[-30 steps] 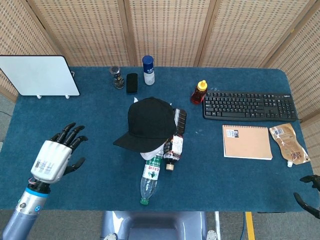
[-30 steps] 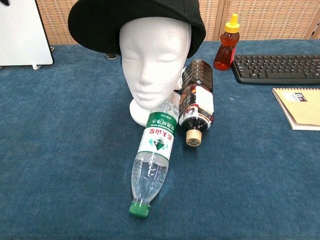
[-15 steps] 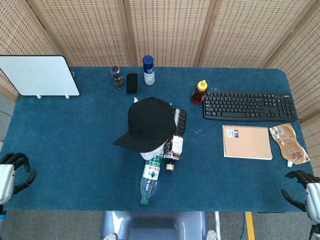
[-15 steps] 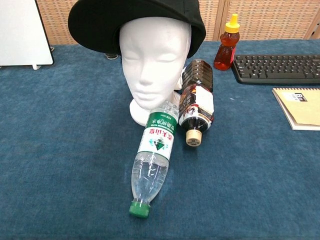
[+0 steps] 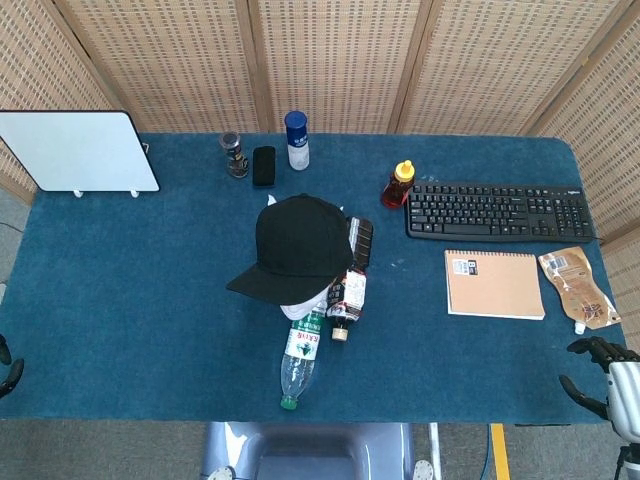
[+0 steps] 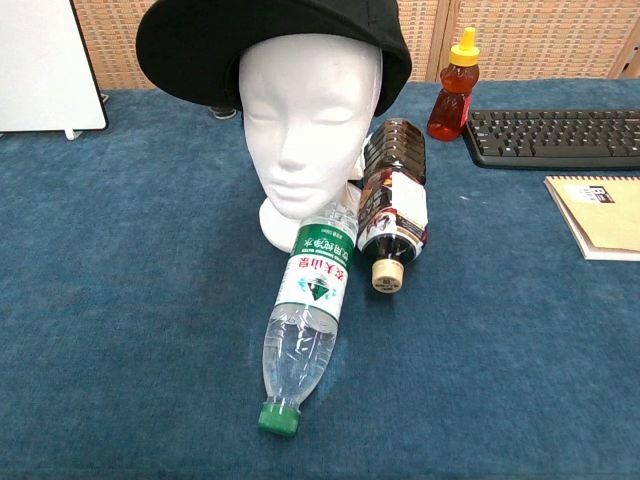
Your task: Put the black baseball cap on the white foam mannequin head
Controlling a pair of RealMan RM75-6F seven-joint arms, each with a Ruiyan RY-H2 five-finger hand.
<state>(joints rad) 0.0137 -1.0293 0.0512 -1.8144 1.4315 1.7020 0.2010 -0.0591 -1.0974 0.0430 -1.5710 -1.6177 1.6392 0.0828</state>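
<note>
The clear plastic water bottle (image 6: 305, 335), lying on its side, wears a green and white label with white Chinese characters, too small to make out; the dark sauce bottle (image 6: 393, 205) beside it carries a white label whose print is illegible; the tan notebook (image 5: 495, 284) has a small black-and-white sticker at one corner, unreadable; the black keyboard (image 5: 498, 211) shows white key legends, none legible.

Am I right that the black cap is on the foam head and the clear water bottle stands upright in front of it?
Not quite: the black cap is on the foam head, but the clear water bottle lies on its side in front of it, green lid toward the camera, as the chest view shows.
</note>
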